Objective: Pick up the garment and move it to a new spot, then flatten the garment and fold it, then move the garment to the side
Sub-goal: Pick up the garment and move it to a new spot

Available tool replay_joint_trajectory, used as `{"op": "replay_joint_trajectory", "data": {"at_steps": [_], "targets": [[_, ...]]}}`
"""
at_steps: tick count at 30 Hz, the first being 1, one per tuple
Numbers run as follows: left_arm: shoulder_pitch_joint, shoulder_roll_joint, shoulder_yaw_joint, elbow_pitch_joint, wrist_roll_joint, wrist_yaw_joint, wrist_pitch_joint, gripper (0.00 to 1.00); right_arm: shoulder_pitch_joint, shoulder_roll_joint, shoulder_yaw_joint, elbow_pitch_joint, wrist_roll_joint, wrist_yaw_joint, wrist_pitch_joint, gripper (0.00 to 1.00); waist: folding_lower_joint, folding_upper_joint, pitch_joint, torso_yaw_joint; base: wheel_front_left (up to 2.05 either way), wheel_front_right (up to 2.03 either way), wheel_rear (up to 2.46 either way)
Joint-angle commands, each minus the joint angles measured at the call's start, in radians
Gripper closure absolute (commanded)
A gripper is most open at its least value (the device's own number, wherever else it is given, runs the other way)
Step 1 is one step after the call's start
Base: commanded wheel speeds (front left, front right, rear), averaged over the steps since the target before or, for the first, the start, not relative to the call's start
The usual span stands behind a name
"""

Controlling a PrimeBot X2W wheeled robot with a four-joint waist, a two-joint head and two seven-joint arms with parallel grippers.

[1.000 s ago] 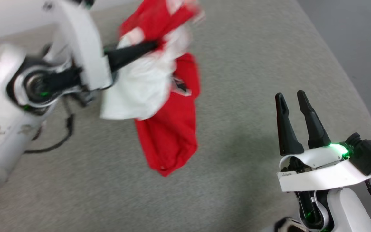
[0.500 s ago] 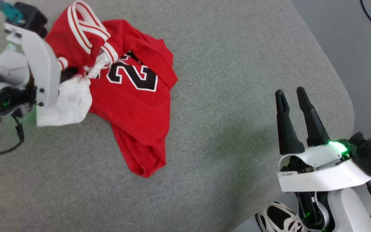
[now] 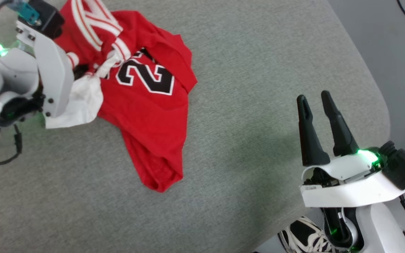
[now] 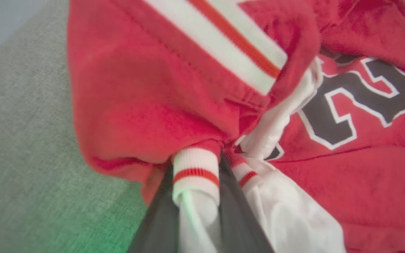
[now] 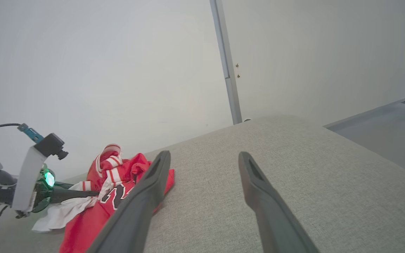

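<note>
Crumpled garment (image 3: 146,116) in left pincer (image 4: 195,175) on cushion (image 3: 258,70)

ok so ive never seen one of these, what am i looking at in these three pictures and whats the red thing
It is a two-armed robot, seen by three of its own cameras. The head camera looks down on a grey padded surface. On it lies a crumpled red jersey with white sleeves, striped trim and black numerals.

The left gripper, two long dark fingers, is shut on a striped white cuff of the jersey; the camera on that wrist shows the cloth pinched between them. The rest of the jersey lies on the surface.

The right gripper stands apart from the jersey, open and holding nothing; its wrist camera looks between its fingers across the surface to a pale wall. A shoe shows at the bottom edge of the head view.
</note>
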Motion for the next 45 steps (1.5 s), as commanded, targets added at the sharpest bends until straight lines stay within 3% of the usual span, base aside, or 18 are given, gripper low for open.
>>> {"op": "replay_joint_trajectory", "data": {"at_steps": [1, 7, 13, 20, 26, 31, 38, 45], "targets": [[0.031, -0.016, -0.042, 0.012, 0.013, 0.009, -0.044, 0.0, -0.019, 0.002, -0.008, 0.009, -0.025, -0.001, -0.001, 0.0, 0.0, 0.0, -0.036, 0.056, 0.0, 0.0, 0.0], [-0.013, -0.04, -0.023, -0.033, -0.03, 0.007, -0.22, 0.0, -0.038, 0.001, -0.027, 0.04, -0.096, -0.001, -0.001, 0.0, 0.0, 0.0, -0.099, 0.163, 0.0, 0.0, 0.0], [0.043, -0.05, -0.002, -0.075, -0.103, 0.006, -0.429, 0.0, -0.045, 0.001, -0.031, 0.088, -0.188, -0.001, -0.001, 0.0, 0.0, 0.0, -0.171, 0.291, 0.0, 0.0, 0.0], [0.221, -0.044, -0.012, -0.101, -0.174, 0.006, -0.652, 0.0, -0.028, 0.0, -0.05, 0.147, -0.288, -0.001, -0.001, 0.0, 0.0, 0.0, -0.226, 0.407, 0.0, 0.0, 0.0], [0.404, -0.107, 0.023, -0.039, -0.199, 0.006, -0.764, 0.0, 0.006, 0.001, -0.119, 0.181, -0.359, -0.001, -0.001, 0.0, 0.0, 0.0, -0.257, 0.503, 0.0, 0.0, 0.0], [0.564, -0.174, 0.252, -0.016, -0.108, 0.006, -0.765, 0.0, 0.036, 0.001, -0.163, 0.201, -0.396, -0.001, -0.001, 0.0, 0.0, 0.0, -0.281, 0.563, 0.0, 0.0, 0.0], [0.825, -0.253, 0.646, -0.083, 0.189, 0.006, -0.766, 0.0, 0.064, 0.001, -0.214, 0.227, -0.418, -0.001, -0.001, 0.0, 0.0, 0.0, -0.32, 0.593, 0.0, 0.0, 0.0], [1.051, -0.371, 0.987, -0.215, 0.479, 0.01, -0.766, 0.0, 0.111, -0.005, -0.277, 0.214, -0.427, -0.001, -0.001, 0.0, 0.0, 0.0, -0.353, 0.587, 0.0, 0.0, 0.0]]}}
